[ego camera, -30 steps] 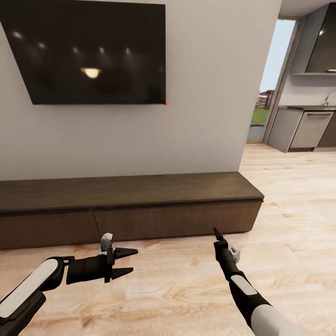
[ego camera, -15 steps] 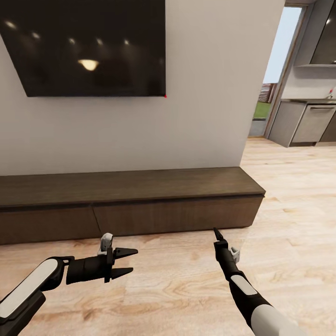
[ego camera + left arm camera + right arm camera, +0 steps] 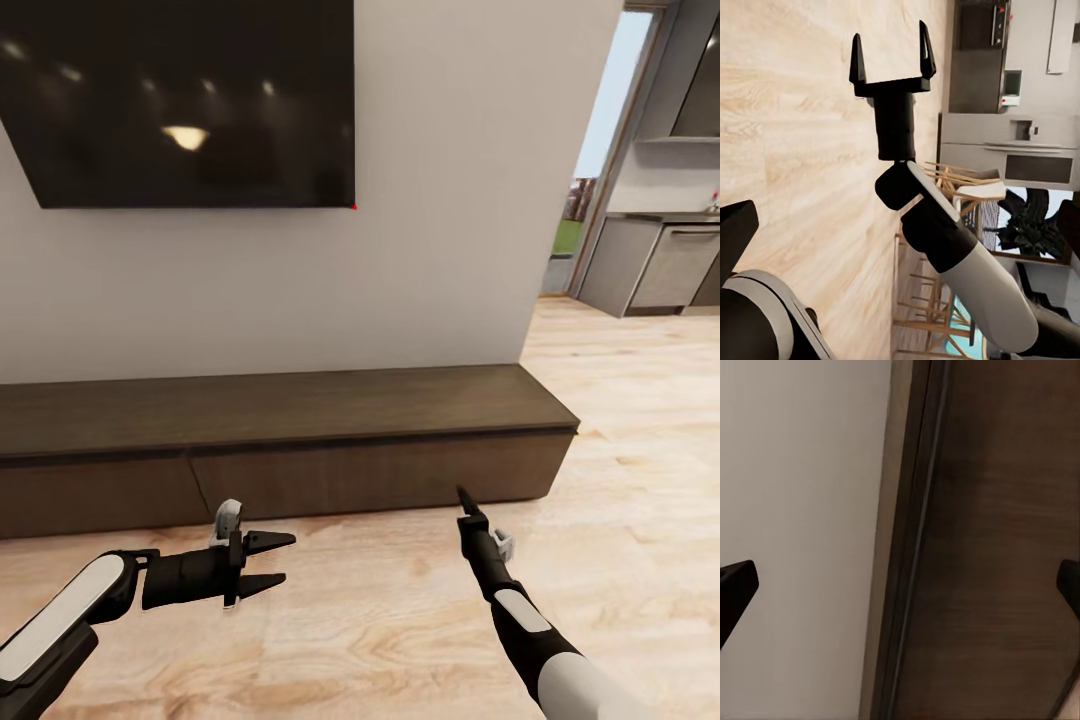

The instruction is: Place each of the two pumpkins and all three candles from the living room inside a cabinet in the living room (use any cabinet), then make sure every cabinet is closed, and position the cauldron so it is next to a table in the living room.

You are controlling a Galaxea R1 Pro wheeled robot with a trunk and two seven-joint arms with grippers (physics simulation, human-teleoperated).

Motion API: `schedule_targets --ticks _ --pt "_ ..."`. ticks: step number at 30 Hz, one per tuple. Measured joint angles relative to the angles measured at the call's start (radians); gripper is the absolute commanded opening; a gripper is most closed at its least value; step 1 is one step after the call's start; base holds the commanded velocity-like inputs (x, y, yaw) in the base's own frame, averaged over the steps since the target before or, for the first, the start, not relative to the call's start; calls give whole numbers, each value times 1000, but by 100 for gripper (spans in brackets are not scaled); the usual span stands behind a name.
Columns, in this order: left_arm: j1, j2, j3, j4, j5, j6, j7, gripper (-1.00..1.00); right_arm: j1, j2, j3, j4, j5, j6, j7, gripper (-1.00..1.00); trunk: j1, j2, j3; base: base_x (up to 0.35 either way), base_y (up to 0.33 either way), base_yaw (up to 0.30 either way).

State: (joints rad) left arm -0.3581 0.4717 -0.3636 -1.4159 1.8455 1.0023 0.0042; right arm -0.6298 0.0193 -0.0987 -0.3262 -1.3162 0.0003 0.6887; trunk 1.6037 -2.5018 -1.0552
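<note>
Wood floor (image 3: pixel 380 620) before closed cabinet (image 3: pixel 300 470), both jaws spread (empty)

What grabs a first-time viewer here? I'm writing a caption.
The big dark TV on the white wall, above the long, low brown cabinet with its drawers shut. In front, over the wooden floor, the left hand and right hand hold nothing.

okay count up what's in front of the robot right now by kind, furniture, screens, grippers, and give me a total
Cabinet: 1, long, dark brown, drawer fronts shut
Wall-mounted television: 1
Grippers: 2, left gripper and right gripper, both open and empty
Total: 4
</note>
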Motion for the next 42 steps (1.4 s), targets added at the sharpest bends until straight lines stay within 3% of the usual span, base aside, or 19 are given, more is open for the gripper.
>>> schedule_targets --ticks 7,13,19,24,31,38,42 --pt "0 0 -2 0 0 0 0 100 0 0 -1 0 0 6 3 100 0 0 0 214 0 0" --pt "0 -2 -27 5 -1 -1 0 100 0 0 -2 0 0 7 4 100 0 0 0 203 0 0" --pt "1 -3 -124 14 -11 -5 1 100 0 1 -3 1 0 5 3 100 1 0 0 26 0 0" --pt "25 -3 -163 22 -22 -7 3 100 0 2 -5 0 0 3 2 100 0 0 0 85 0 0" --pt "35 -16 -171 58 -99 -8 2 100 0 1 -5 1 2 1 2 100 0 0 0 106 0 0" --pt "35 -88 -170 125 -173 -10 1 100 0 -10 -5 3 5 3 -3 100 0 0 0 174 0 0" --pt "35 -100 -169 131 -189 -10 0 100 0 -13 -5 3 7 1 -12 100 0 0 0 215 0 0"
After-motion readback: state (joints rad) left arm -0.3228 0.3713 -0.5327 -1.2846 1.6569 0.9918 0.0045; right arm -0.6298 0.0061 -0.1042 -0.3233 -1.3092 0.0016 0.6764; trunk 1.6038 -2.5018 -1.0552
